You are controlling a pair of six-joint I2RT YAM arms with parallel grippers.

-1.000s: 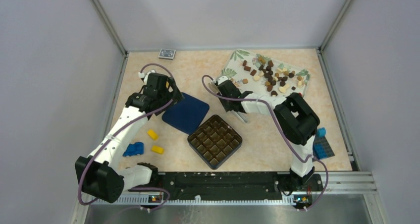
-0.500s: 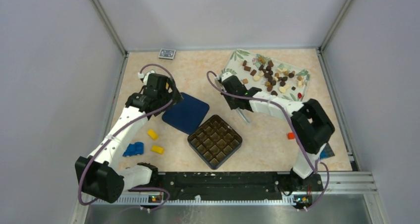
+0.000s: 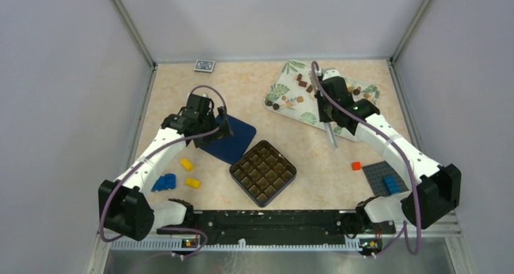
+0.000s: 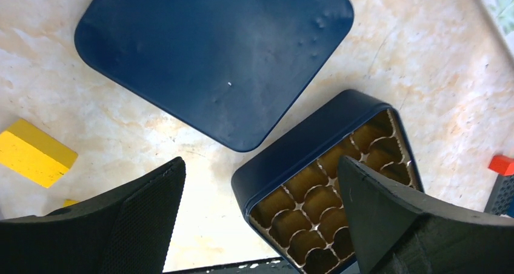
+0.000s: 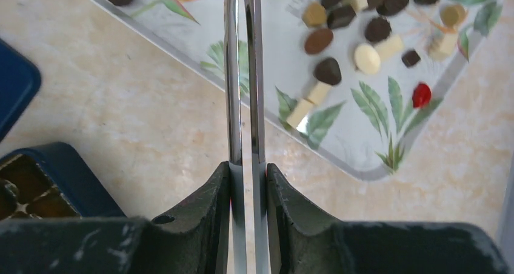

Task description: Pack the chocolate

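The chocolate (image 5: 328, 70), small dark, tan and cream pieces, lies scattered on a leaf-patterned tray (image 3: 280, 91) at the back right (image 5: 363, 142). My right gripper (image 3: 331, 111) hangs over the tray's near side, shut on a pair of metal tweezers (image 5: 242, 74) whose tips run out of the top of the right wrist view (image 5: 247, 165). The open dark-blue box (image 3: 263, 172) with empty gold cells sits at front centre (image 4: 315, 183). Its lid (image 3: 239, 137) lies beside it (image 4: 212, 56). My left gripper (image 3: 213, 127) hovers open over lid and box corner (image 4: 260, 165), holding nothing.
Two yellow bricks (image 3: 186, 163) (image 3: 193, 182) and a blue brick (image 3: 163, 182) lie front left. A red brick (image 3: 356, 165) and a grey plate (image 3: 379, 172) with a blue brick sit front right. A card pack (image 3: 205, 65) lies at the back. One red candy (image 5: 421, 95) is on the tray.
My right arm has swung right, from the tray's left end to its middle, and its jaws have closed tighter on the tweezers. My left gripper has shifted towards the front, over the lid.
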